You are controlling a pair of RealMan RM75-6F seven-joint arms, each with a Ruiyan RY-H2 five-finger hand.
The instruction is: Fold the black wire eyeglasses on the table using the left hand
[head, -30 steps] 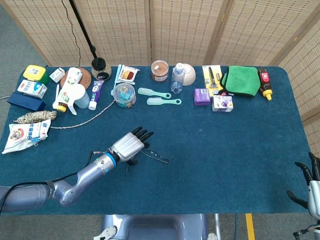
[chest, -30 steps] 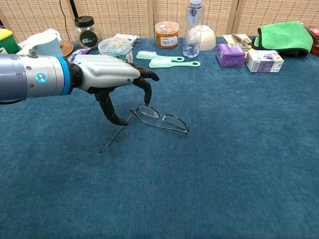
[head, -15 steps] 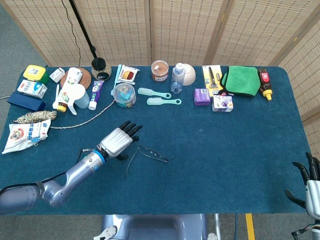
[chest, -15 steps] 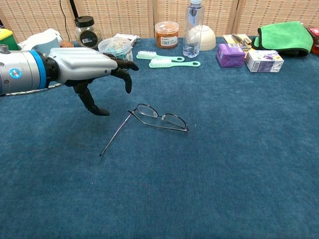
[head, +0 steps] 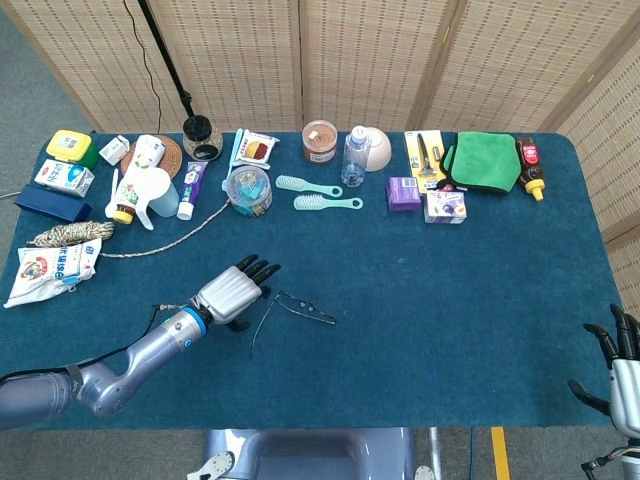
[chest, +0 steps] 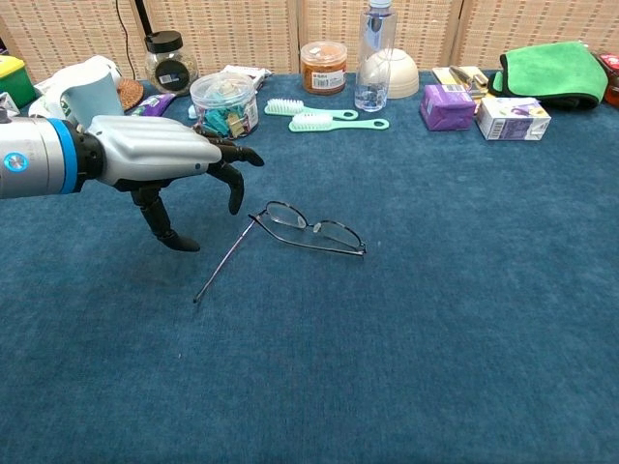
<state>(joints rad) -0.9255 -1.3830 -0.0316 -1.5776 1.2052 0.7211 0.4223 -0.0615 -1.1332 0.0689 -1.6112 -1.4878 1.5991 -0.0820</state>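
Blue cloth covers the table (head: 430, 330), its near half broad and mostly bare. At the near right corner the right hand (head: 622, 372) rests with fingers apart, holding nothing. Left of centre the left hand (chest: 160, 159) hovers, fingers spread and released, just left of the black wire eyeglasses (chest: 308, 230), one temple swung out, not touching them. Along the far edge a clear tub (chest: 222, 102) holds small colourful items; an orange-lidded jar (chest: 323, 67) holds brown contents.

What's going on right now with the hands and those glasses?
Left hand open, fingers apart, just left of the eyeglasses, not touching. Right hand idle at table edge. Eyeglasses flat, one arm swung out. Nothing between.
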